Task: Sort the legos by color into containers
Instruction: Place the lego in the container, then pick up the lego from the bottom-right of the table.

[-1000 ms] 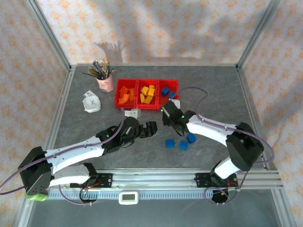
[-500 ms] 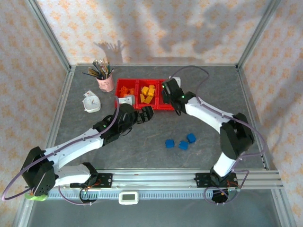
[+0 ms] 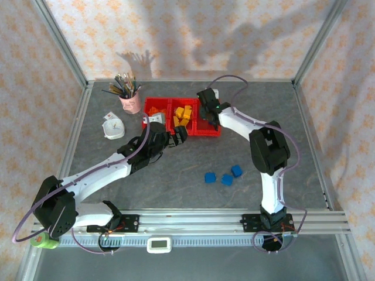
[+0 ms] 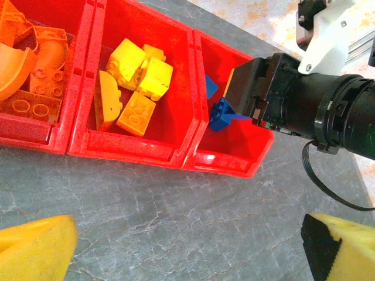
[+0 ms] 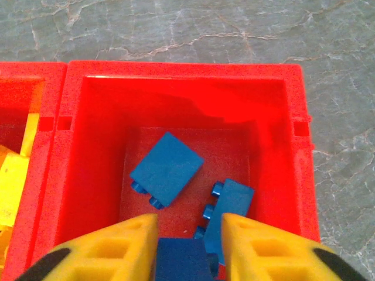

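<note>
Grey surface (image 3: 176, 170), red bins (image 3: 155, 100) at back. Right pincer (image 5: 188, 227) over the bins' blue compartment, clamped on a blue brick (image 5: 181, 257). Left pincer (image 4: 187, 249) wide open, empty, just in front of the bins. Risk: dropped from height, brick bounces off loose blue bricks (image 5: 167, 170) inside, over the rim.

Both arms moved up the desk (image 3: 263, 105) toward the red bins (image 3: 176, 99).
Right gripper (image 3: 208, 112) carried from mid-desk, beside the loose blue bricks (image 3: 227, 180), to over the right-hand bin (image 5: 181, 73); jaws now lowered within its rim, clamped on a blue brick (image 5: 181, 257). Left gripper (image 3: 177, 136) advanced from desk centre to just short of the middle bin (image 4: 129, 149).
</note>
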{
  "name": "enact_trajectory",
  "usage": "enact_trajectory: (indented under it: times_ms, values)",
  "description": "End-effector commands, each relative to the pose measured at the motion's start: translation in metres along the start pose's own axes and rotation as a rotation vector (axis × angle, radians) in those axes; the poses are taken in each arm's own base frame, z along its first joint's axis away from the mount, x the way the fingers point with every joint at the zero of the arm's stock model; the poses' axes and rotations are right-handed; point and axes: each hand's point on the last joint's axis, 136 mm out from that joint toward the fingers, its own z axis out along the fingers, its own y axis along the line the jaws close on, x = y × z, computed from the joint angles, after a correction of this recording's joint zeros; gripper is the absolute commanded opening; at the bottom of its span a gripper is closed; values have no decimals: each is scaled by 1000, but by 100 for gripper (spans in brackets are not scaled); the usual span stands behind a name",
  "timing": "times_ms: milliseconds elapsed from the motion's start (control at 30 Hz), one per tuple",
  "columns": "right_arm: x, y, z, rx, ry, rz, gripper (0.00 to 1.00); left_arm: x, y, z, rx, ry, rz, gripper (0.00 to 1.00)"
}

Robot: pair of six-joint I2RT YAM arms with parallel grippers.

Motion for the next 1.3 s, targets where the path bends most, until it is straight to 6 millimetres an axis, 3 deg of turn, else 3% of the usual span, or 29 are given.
enact_trajectory:
  times_ms: [0,267,467,900,1267]
  values:
    - [-21,8,-14,-34,-52,-3,39,-16,-9,-2,21,-34,15,99]
    - [-27,-4,-54,-52,-104,-2,49,-15,-12,-6,39,-27,11,99]
    - [-7,-29,-87,-32,-108,35,57,-6,-15,-10,82,3,6,99]
    - [101,-99,-125,98,43,180,76,45,-35,-20,150,84,23,99]
    - [192,-115,-122,80,214,292,85,85,-42,-20,166,139,15,99]
